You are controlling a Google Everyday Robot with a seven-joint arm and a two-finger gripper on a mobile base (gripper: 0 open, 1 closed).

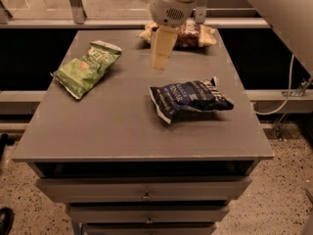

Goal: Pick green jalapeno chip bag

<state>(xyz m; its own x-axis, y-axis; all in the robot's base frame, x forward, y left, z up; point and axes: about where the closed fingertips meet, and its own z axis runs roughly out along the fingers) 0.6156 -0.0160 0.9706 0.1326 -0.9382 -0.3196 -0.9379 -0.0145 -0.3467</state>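
The green jalapeno chip bag (88, 67) lies flat near the back left of the grey tabletop (122, 126), light green with white lettering and a reddish emblem. My gripper (160, 58) hangs from the white arm above the middle back of the table, to the right of the green bag and well apart from it. It holds nothing that I can see.
A dark blue chip bag (190, 97) lies right of centre, just below and right of the gripper. A brown-and-cream bag (188, 34) lies at the back edge, partly behind the arm. Drawers run under the tabletop. A cable hangs at the right.
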